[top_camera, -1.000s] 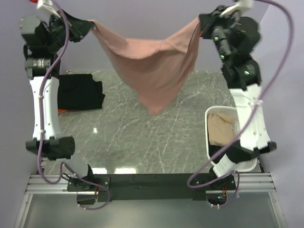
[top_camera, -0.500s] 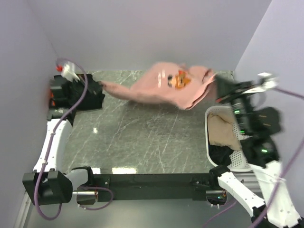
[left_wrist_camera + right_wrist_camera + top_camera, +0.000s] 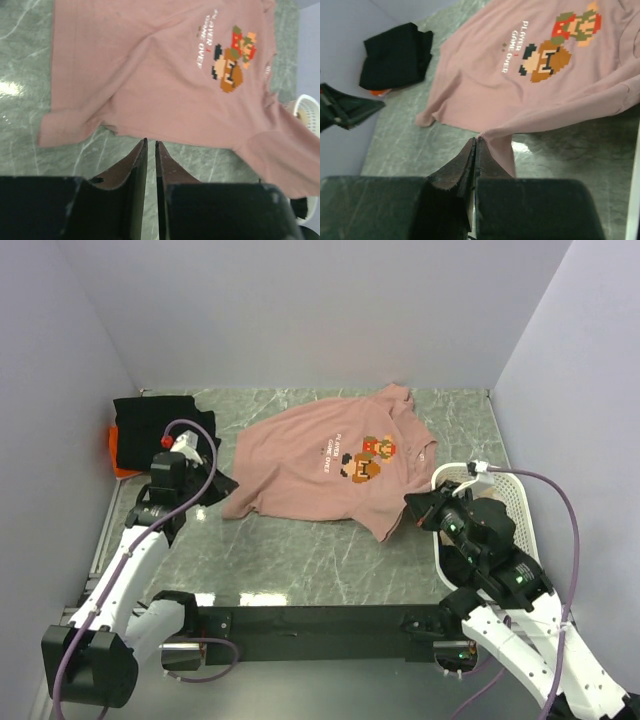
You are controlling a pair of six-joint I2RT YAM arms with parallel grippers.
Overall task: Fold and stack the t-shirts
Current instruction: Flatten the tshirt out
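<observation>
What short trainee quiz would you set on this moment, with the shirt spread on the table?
1. True or false: the dusty-pink cotton t-shirt lies with its pixel-art graphic facing up.
2. Multiple choice: what colour is the cloth peeking out from under the folded black t-shirt? A orange, B green, C blue.
3. Short answer: which gripper is shut on a fold of the pink shirt?

Key
1. True.
2. A, the orange cloth.
3. The right gripper.
</observation>
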